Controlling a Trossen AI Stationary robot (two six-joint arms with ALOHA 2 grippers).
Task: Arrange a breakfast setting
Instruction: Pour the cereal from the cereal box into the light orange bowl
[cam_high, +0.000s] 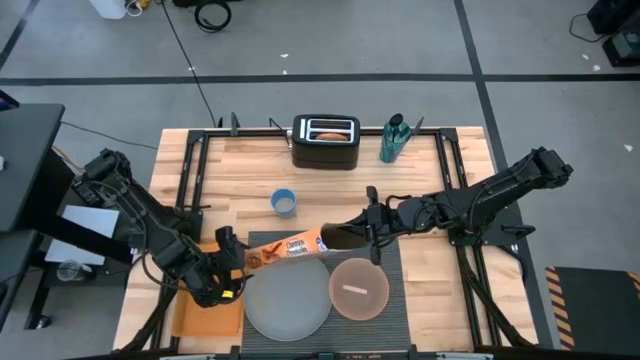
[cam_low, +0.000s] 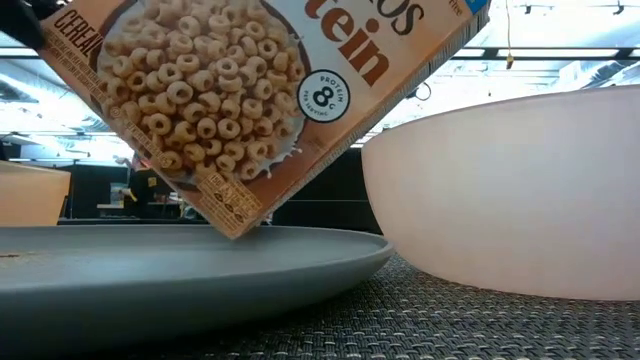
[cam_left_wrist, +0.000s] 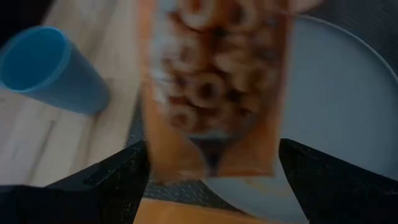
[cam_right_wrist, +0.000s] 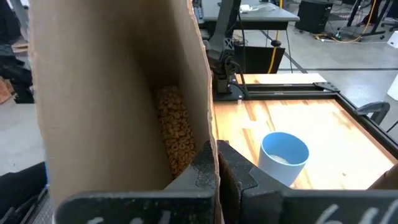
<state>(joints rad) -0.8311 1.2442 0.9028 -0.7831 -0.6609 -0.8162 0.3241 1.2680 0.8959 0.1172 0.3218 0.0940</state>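
Gripping cereal box, right hand pinching flap

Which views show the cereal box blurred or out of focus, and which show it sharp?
Left wrist view: the cereal box is strongly blurred, too near the lens. Low view: its print is sharp, but the pink bowl looks soft and the windows behind glare. High view: sharp overall.
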